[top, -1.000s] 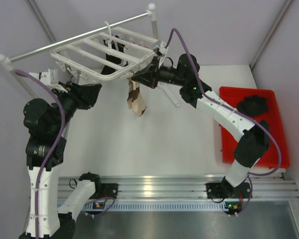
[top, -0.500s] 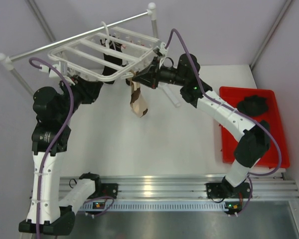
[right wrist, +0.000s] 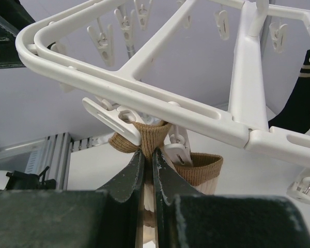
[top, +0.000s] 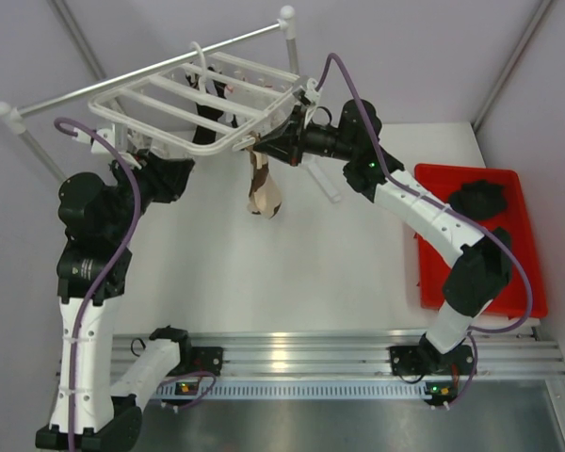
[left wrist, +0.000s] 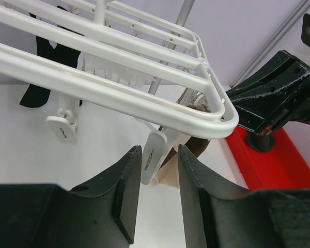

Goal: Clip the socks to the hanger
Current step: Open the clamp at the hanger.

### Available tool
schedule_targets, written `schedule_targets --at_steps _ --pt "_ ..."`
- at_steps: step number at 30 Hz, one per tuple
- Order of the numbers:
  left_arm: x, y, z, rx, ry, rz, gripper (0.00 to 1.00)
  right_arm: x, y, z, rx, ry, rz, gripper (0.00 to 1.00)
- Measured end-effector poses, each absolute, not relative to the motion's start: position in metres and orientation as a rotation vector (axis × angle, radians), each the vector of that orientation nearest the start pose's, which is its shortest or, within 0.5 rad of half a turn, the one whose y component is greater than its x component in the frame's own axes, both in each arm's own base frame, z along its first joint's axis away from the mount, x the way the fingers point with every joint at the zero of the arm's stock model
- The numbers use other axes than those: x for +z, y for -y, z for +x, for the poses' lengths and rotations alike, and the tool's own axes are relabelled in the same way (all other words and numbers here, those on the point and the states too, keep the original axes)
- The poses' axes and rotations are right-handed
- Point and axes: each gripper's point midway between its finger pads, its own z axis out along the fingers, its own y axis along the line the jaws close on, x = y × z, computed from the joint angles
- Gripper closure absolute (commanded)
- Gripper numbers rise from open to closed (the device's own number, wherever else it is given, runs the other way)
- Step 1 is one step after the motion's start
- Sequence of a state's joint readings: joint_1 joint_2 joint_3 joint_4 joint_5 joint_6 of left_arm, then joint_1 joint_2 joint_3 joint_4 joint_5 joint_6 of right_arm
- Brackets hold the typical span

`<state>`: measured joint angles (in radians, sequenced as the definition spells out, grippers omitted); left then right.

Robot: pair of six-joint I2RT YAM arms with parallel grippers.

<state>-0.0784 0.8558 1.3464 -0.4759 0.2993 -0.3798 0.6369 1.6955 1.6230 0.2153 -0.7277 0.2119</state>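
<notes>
Lying in the red tray (top: 532,292) at the table's (top: 292,273) right edge is a dark crumpled bundle (top: 480,200); what it is cannot be told. Farther in, the cream sock (top: 264,196) hangs limp above the table, with brown patches and a ribbed tan cuff. The right gripper (right wrist: 149,152) has its jaws pressed together on that cuff, just under the hanger's (top: 160,99) corner. Whether a clip bites the cuff cannot be told. The left gripper (left wrist: 158,149) holds its jaws narrowly apart, empty and short of one dangling clip (left wrist: 151,165) below the frame's near bar. Beyond, the black sock (top: 210,118) dangles from the white frame's middle. The hanger hangs tilted from the grey rail (top: 151,68).
</notes>
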Motion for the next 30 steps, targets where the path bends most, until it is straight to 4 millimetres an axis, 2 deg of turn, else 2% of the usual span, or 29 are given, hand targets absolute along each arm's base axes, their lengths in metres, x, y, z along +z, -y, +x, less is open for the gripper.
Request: schedule_targets --at_steps 8,11,30 --pt "0.442 0.089 0.264 -0.578 -1.601 0.040 0.59 0.405 -0.397 0.334 1.184 -1.278 -0.934 1.00" --pt "0.441 0.089 0.267 -0.573 -1.609 0.043 0.55 0.405 -0.397 0.334 1.184 -1.279 -0.937 1.00" --pt "0.435 0.084 0.279 -0.518 -1.620 0.057 0.53 0.395 -0.391 0.337 1.174 -1.312 -0.961 1.00"
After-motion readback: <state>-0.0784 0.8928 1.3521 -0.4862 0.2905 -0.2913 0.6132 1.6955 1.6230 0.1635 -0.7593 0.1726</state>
